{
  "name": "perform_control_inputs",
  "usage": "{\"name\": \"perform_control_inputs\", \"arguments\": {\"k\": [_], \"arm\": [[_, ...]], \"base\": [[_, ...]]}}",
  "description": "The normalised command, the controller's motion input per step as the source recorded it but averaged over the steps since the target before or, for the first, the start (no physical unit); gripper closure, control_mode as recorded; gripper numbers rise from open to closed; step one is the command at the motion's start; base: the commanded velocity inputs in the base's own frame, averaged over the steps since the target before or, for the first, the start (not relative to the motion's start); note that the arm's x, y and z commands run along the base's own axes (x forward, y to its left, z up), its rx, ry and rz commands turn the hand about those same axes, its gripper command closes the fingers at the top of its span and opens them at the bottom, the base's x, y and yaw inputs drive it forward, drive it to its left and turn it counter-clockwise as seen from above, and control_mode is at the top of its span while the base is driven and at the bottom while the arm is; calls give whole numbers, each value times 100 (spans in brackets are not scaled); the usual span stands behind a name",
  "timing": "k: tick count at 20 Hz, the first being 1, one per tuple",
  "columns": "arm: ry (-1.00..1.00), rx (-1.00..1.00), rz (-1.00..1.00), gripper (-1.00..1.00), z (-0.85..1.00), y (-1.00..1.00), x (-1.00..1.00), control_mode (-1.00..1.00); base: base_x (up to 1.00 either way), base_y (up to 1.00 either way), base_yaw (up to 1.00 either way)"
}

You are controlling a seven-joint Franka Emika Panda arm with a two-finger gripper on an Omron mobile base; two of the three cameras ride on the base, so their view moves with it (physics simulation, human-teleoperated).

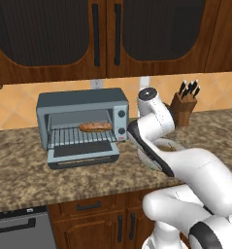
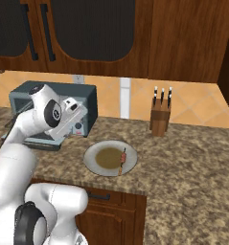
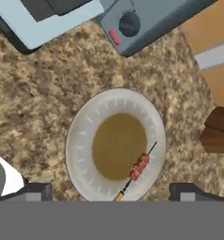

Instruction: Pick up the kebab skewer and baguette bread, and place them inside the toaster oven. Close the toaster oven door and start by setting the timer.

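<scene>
The toaster oven (image 1: 83, 101) stands on the counter with its door (image 1: 83, 154) folded down flat. Inside, the orange-brown baguette bread (image 1: 95, 127) lies on the wire rack. To the oven's right, the kebab skewer (image 3: 139, 166) lies on the right side of a white plate (image 3: 80, 140) with a brown centre; the skewer (image 2: 122, 161) and plate (image 2: 94, 161) also show from the right base view. My gripper (image 3: 111, 194) hangs above the plate's near edge, open, its fingertips (image 3: 36, 192) wide apart with nothing held. The oven's knob side (image 3: 146, 23) lies beyond the plate.
A wooden knife block (image 2: 160, 122) stands at the back right against the tiled wall, also visible from the hand (image 3: 219, 131). Dark wood cabinets hang overhead. Bare speckled counter (image 2: 192, 162) stretches right of the plate.
</scene>
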Motion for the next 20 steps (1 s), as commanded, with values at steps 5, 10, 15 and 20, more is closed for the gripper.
{"name": "perform_control_inputs", "arguments": {"k": [5, 10, 15, 20], "arm": [[20, 15, -66, -100, 7, -100, -8, -100], [6, 19, -31, -100, -7, -83, -3, -100], [-7, 2, -5, -100, -37, -22, 1, -100], [-14, 1, -1, -100, -40, -5, 6, -100]], "base": [[0, 0, 0], [0, 0, 0], [0, 0, 0], [0, 0, 0]]}}
